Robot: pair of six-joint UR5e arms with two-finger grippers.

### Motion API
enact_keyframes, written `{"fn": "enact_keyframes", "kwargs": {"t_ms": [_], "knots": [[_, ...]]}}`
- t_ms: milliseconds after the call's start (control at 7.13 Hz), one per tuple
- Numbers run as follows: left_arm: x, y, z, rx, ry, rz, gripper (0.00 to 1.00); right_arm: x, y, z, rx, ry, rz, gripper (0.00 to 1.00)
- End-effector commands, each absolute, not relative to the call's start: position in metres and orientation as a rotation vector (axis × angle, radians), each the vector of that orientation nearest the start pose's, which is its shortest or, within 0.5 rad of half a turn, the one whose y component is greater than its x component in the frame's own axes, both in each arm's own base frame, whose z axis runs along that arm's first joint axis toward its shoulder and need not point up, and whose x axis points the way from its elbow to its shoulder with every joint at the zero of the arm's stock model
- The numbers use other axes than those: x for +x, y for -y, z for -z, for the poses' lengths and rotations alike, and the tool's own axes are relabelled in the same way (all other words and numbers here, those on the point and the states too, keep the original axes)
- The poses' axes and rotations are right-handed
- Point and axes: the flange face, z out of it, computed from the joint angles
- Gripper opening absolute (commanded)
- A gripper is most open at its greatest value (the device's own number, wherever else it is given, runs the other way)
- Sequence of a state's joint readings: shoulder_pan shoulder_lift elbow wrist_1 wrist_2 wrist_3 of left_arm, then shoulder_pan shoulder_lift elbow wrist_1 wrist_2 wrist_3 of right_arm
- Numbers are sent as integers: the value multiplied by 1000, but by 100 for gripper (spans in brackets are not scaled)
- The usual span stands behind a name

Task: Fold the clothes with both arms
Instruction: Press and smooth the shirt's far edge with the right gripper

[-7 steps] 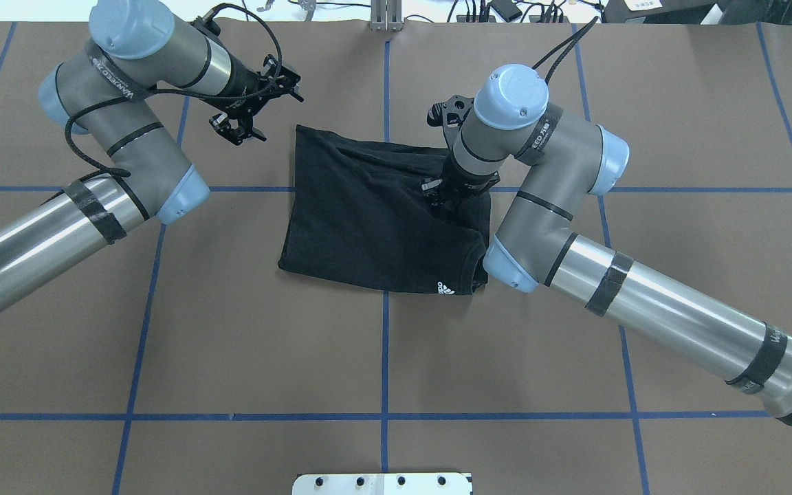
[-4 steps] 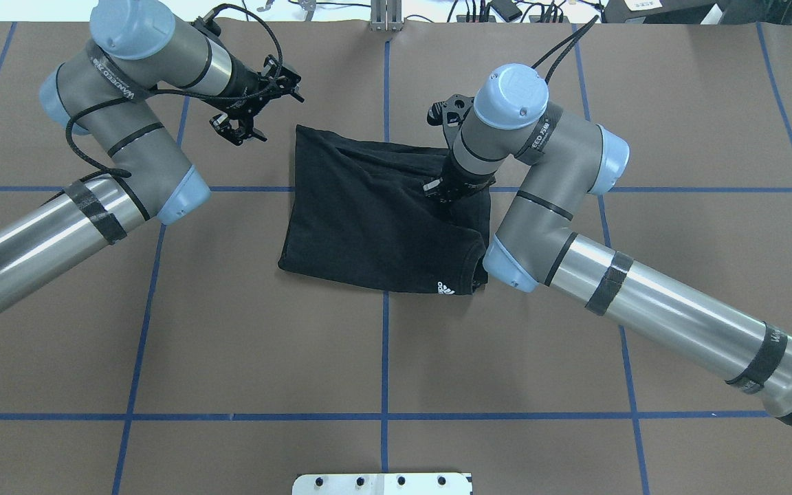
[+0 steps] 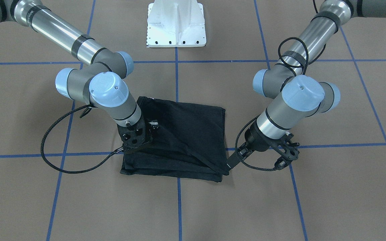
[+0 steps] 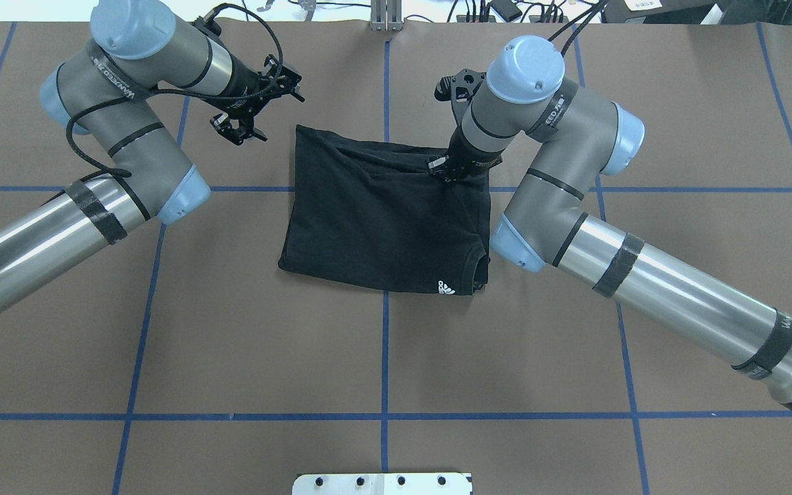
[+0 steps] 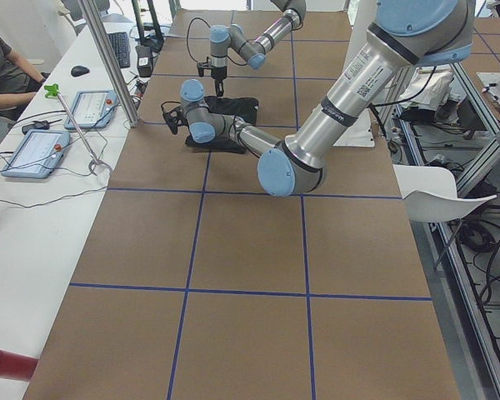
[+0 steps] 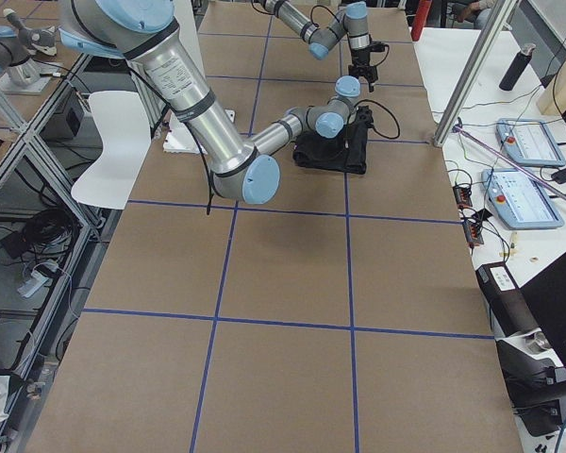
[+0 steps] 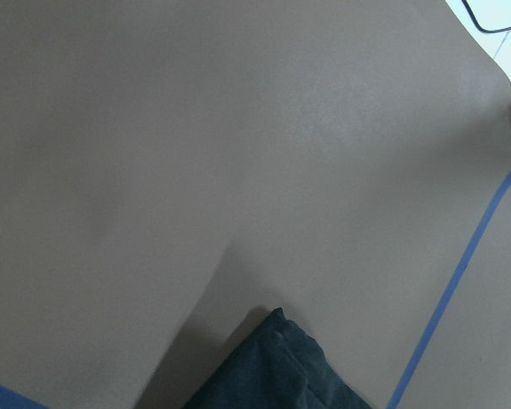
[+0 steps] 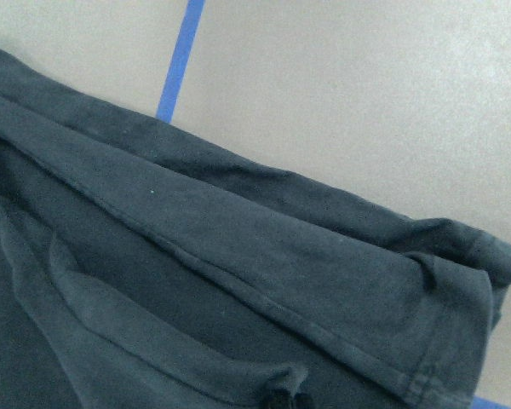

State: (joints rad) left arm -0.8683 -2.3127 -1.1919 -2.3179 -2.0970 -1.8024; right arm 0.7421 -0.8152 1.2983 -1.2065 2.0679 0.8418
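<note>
The black T-shirt [image 4: 375, 220] lies folded into a rough square at the table's middle, with a small white logo [image 4: 445, 287] by the collar at its near right corner. It also shows in the front view [image 3: 186, 134]. My right gripper [image 4: 445, 172] is a little above the shirt's far right part, and it looks shut on a pinched ridge of fabric [image 8: 196, 281]. In the front view it [image 3: 136, 144] is just above the cloth. My left gripper [image 4: 236, 129] hangs open and empty just left of the shirt's far left corner [image 7: 281, 375].
The brown table cover has blue tape grid lines [image 4: 385, 357]. The white base pedestal [image 3: 176, 23] stands at the robot's side. A black cable loop [image 3: 62, 164] hangs by the right arm. Tablets [image 5: 33, 150] and a seated person [image 5: 0, 67] are beyond the far edge.
My right gripper has moved toward the shirt's far edge, and its elbow and wrist shifted the same way. The shirt's outline and my left arm have hardly changed.
</note>
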Motion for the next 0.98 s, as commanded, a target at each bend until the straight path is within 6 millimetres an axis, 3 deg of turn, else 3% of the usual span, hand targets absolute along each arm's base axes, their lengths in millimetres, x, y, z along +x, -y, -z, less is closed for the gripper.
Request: {"fn": "enact_keyframes", "kwargs": {"t_ms": [0, 280, 841], "knots": [[437, 645, -284, -109, -1199, 676, 100, -500, 593, -278, 220, 914, 178, 0], [437, 645, -284, -109, -1199, 676, 100, -498, 597, -299, 216, 875, 158, 0], [437, 645, -284, -110, -1200, 677, 100, -489, 608, -307, 219, 853, 133, 0]]}}
